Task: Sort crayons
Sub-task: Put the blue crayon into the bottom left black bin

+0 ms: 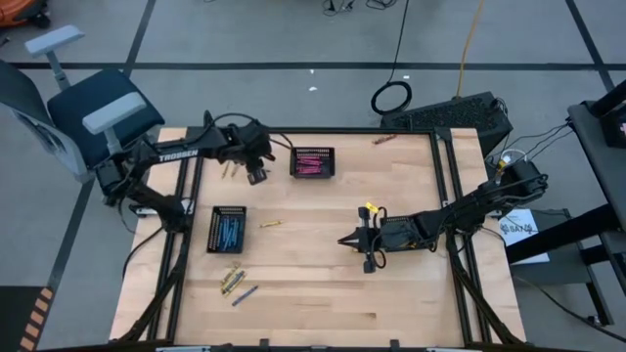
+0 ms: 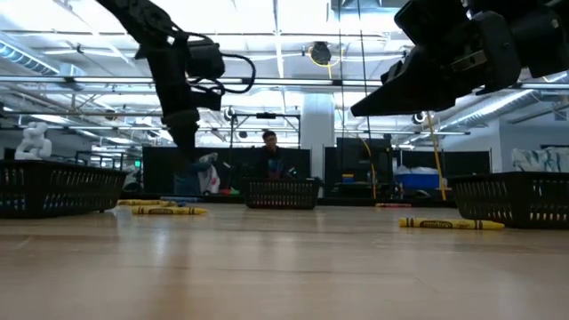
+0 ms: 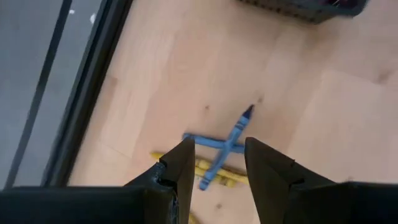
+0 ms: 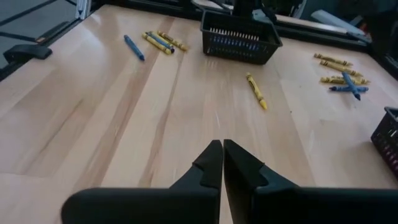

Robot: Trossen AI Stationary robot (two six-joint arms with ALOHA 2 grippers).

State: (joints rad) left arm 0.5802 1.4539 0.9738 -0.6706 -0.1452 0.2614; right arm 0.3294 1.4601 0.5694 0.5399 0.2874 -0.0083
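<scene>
Blue crayons (image 3: 231, 142) lie crossed over yellow crayons (image 3: 210, 172) on the wooden table near its far left; they also show in the high view (image 1: 232, 171). My left gripper (image 3: 217, 165) hangs open just above this pile, touching nothing; in the high view it is beside the pile (image 1: 256, 174). My right gripper (image 4: 222, 165) is shut and empty above the table's middle (image 1: 348, 240). A lone yellow crayon (image 4: 255, 91) lies ahead of it. More crayons (image 1: 233, 282) lie loose near the front left.
A black mesh basket with blue crayons (image 1: 227, 229) stands at the left, and one with pink crayons (image 1: 313, 162) at the far middle. A reddish crayon (image 1: 383, 140) lies at the far edge. A person (image 2: 269, 151) shows in the room behind the table.
</scene>
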